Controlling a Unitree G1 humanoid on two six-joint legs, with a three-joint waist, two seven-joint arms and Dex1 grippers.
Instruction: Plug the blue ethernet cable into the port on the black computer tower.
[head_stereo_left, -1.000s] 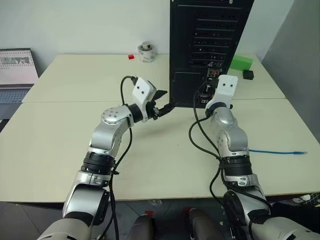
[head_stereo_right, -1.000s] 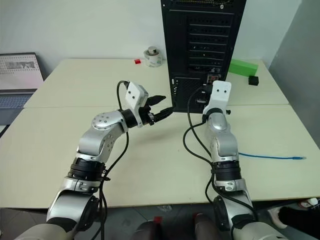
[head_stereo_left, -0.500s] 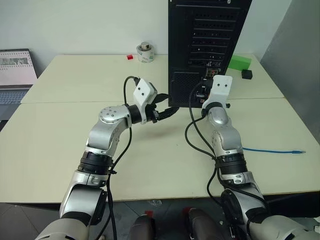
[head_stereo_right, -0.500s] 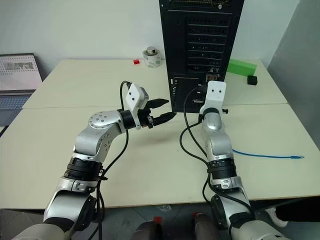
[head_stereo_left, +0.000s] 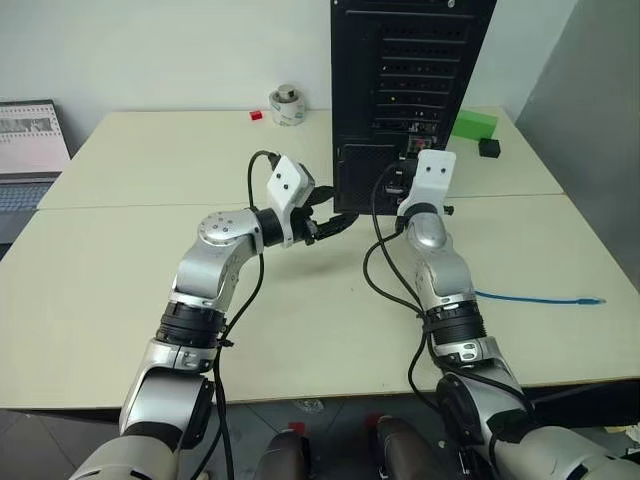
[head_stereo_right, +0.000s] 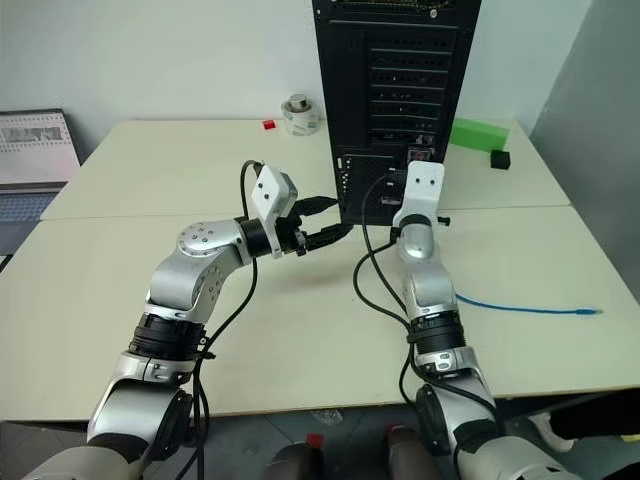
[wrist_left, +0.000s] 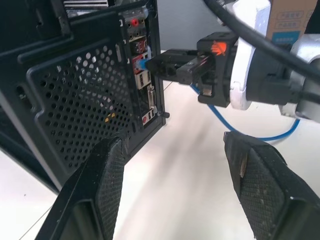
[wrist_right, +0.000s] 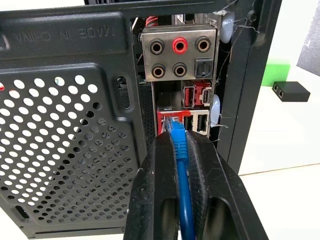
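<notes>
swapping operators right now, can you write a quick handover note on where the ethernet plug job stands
Right gripper: shut on the blue ethernet cable just behind its plug, which sits at the mouth of the red-framed port on the black computer tower; whether it is fully seated cannot be told.
Left gripper: open, empty, hovering beside the tower's lower rear.
The rest of the cable trails across the table to the robot's right.
Done: cable picked up and brought to the port.
Left: push in fully, release, withdraw.

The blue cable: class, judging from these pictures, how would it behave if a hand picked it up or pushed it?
The blue cable probably flops: its loose length trails in a slack curve across the table. It looks thin, so likely light for its length. Pinched in the shut right hand, the short bit by the plug at the computer tower stays straight, so it seems stiffer there.
</notes>
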